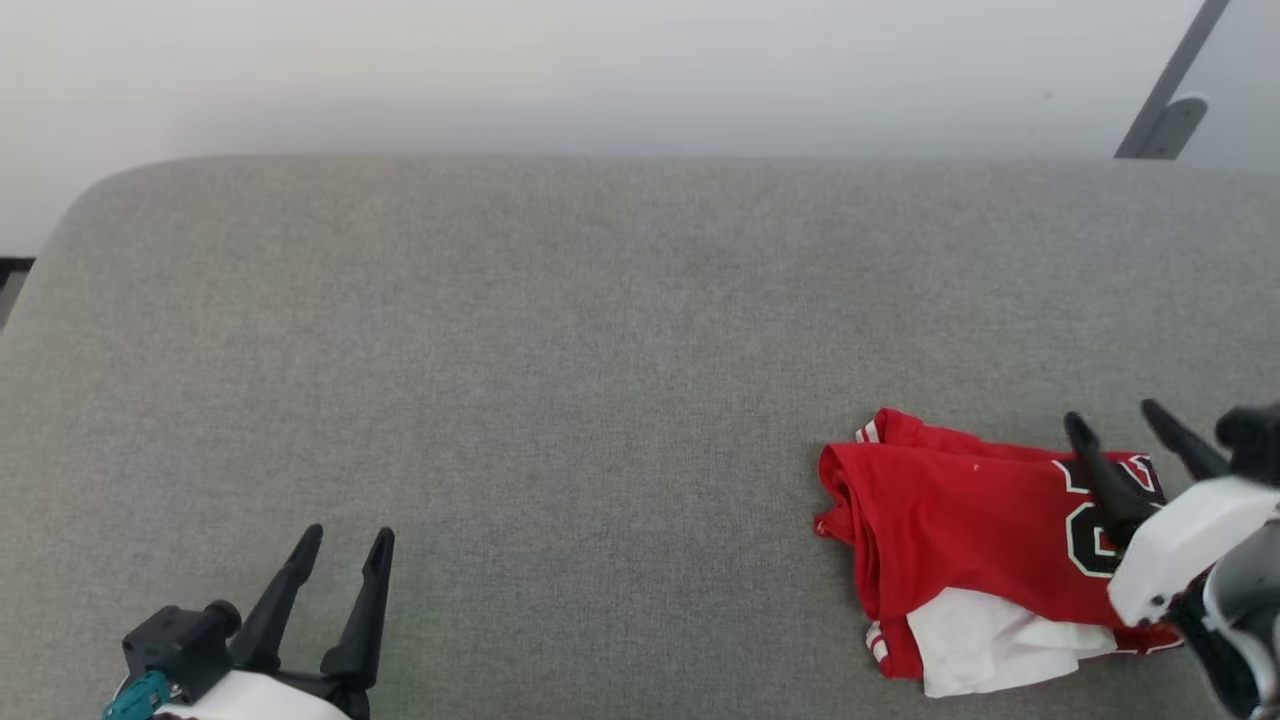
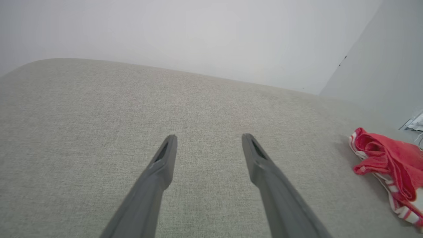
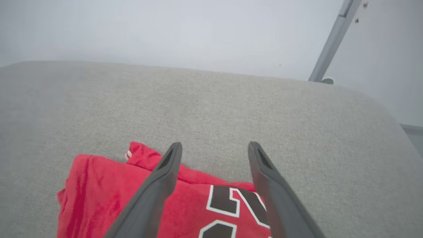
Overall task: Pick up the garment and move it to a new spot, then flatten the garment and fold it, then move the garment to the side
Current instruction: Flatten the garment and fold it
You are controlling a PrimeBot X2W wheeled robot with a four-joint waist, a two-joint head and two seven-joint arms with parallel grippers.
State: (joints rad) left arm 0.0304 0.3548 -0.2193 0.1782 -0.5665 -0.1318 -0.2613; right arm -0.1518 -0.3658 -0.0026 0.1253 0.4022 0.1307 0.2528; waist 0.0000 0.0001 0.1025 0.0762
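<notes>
A red jersey-style garment (image 1: 960, 520) is lying in a compact, folded bundle near the right end of a grey upholstered surface (image 1: 560, 350). A white sleeve panel (image 1: 985, 640) is poking out at its near edge, and striped trim (image 1: 868, 432) is showing at the far corner. The robot's right gripper (image 1: 1112, 413) is hovering directly over the shirt's black, white-edged numerals (image 3: 228, 200). Its two dark fingers are standing wide apart with no cloth between them. The bundle is resting on the fabric under its own weight. Well away at the lower left, the left gripper (image 1: 348, 532) is waiting above bare upholstery, its fingers likewise spread and holding nothing. That is probably to leave the work to the other arm. With the shirt sitting doubled-over and off to one side, the job is looking close to finished. The loose sleeve edge is suggesting a fold that is less than tidy.
</notes>
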